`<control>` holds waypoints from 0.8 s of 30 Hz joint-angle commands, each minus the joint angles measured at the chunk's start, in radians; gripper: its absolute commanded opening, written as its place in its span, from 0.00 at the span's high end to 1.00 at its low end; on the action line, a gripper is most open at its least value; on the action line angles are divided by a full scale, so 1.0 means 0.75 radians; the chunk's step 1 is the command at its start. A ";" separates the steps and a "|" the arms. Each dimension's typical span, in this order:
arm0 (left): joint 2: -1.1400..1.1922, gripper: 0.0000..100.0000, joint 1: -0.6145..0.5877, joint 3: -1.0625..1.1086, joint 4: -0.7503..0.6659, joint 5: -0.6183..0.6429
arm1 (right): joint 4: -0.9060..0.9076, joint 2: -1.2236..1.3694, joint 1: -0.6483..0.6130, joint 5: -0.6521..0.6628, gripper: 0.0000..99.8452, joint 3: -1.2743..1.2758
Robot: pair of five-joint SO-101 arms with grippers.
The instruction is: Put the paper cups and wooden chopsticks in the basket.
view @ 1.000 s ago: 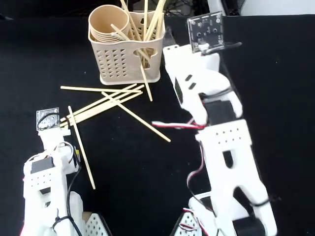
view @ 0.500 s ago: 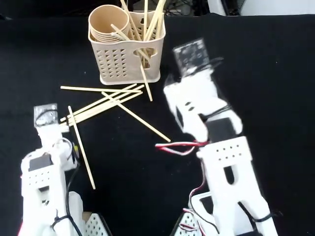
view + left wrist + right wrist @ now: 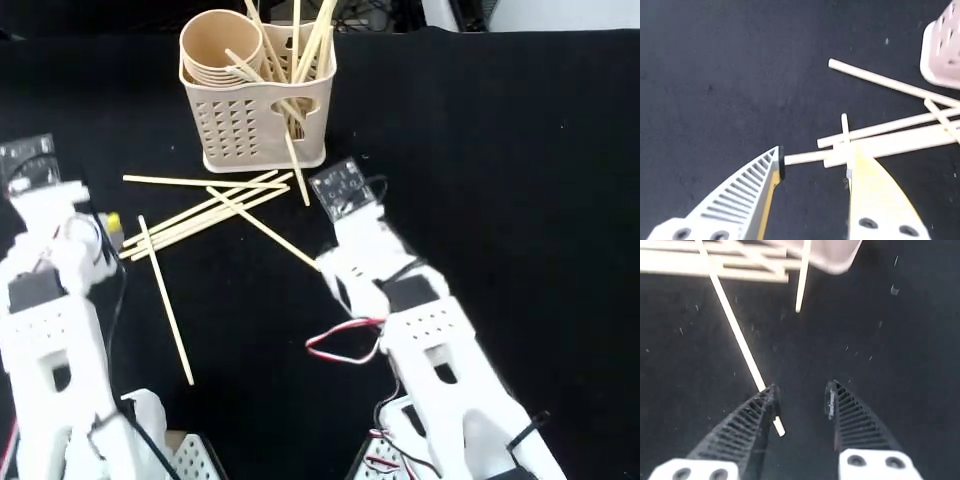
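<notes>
Both spread: left fingers over the chopstick bundle, right fingers at one loose chopstick.

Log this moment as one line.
left gripper: open, at loose chopsticks | right gripper: open, at diagonal chopstick end | basket: holds paper cups, upright chopsticks

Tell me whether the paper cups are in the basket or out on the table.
In. The stacked paper cups stand upright inside the basket, rims showing above its wall.
</notes>
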 commanded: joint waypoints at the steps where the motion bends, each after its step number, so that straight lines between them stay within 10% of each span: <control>1: 0.336 0.77 0.038 -0.298 0.033 -0.033 | -0.178 -0.042 -0.008 -0.078 0.84 0.095; 9: 1.201 0.76 0.181 -1.181 0.507 -0.659 | -0.303 -0.042 -0.008 -0.070 0.84 0.216; 24: 2.072 0.71 0.181 -2.358 0.544 -1.097 | -0.307 -0.034 -0.008 -0.068 0.84 0.218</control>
